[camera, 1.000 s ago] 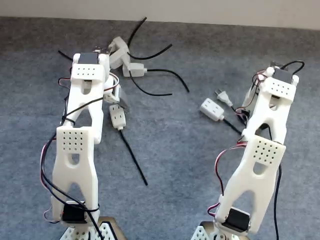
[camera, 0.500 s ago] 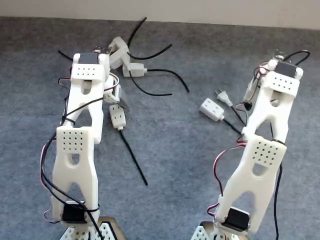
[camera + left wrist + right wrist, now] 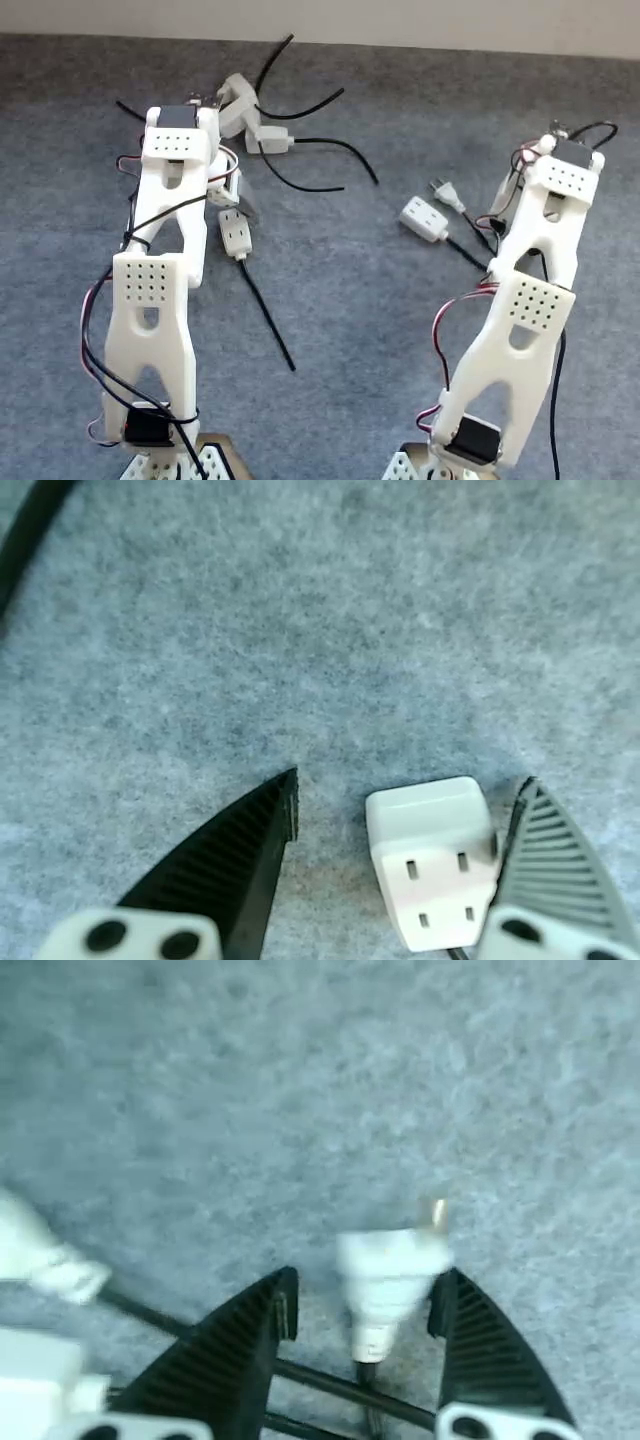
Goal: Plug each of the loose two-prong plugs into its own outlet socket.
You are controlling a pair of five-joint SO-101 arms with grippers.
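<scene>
Plugs and sockets mostly unmated, judging from the counter [image 3: 350,300]. Far back on the left, a tangle of white connectors [image 3: 255,122] with black cords; joined or not, cannot tell. Nearer, beside the left arm [image 3: 165,250], a white socket block [image 3: 235,232] flat on the counter, black cord [image 3: 265,320] trailing toward the near edge. Sits inside the left tool [image 3: 408,783], fingers spread wide and holding nothing, close to one finger and well clear of the other, slots showing and vacant. Toward the right, a second socket block [image 3: 423,218], vacant as far as can be seen, and just beside it a loose two-prong plug [image 3: 447,193], near but apparently not touching. Lies on the counter between the fingers of the right tool [image 3: 365,1280], parted fairly narrowly around the plug body, prongs pointing away from the wrist; looks like no firm pinch yet, with a gap on one side. Reads as the grasping stage: nothing on the right inserted; pick-up, alignment with the slots and push-in all left to do, likewise for the block on the left
</scene>
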